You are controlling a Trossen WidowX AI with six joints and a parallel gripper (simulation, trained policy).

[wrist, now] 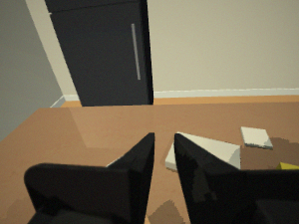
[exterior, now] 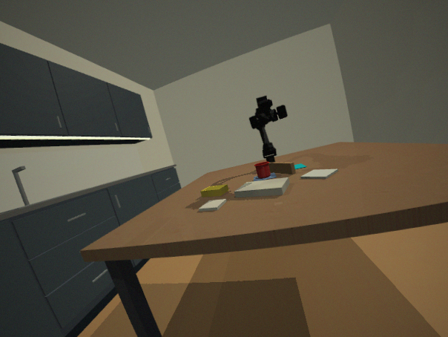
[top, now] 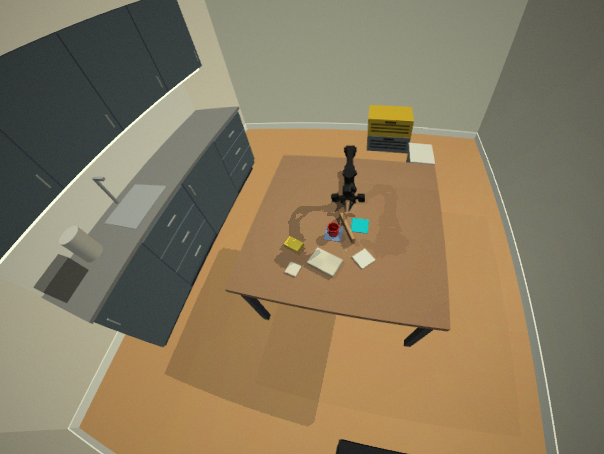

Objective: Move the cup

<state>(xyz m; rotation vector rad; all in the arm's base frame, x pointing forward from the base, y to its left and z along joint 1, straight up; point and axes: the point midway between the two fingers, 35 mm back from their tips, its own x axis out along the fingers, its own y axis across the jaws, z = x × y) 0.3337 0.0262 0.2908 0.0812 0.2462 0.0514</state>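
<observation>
The red cup (top: 333,230) (exterior: 262,170) stands upright on the blue pad (top: 330,239) (exterior: 271,176). Marbles inside cannot be made out. The cyan pad (top: 360,225) (exterior: 300,166) lies bare on the other side of a wooden bar. My gripper (top: 348,208) (wrist: 163,138) is raised above the table, on the arm's side of the cup and apart from it. Its fingers are nearly together with a narrow gap and nothing between them. The cup and both pads do not show in the wrist view.
The wooden bar (top: 347,228) (exterior: 283,168) stands between the pads. A thick white block (top: 325,262) (exterior: 262,188) (wrist: 211,150), a yellow block (top: 294,244) (exterior: 214,191) and two thin white tiles (top: 363,258) (top: 293,269) lie beyond the cup.
</observation>
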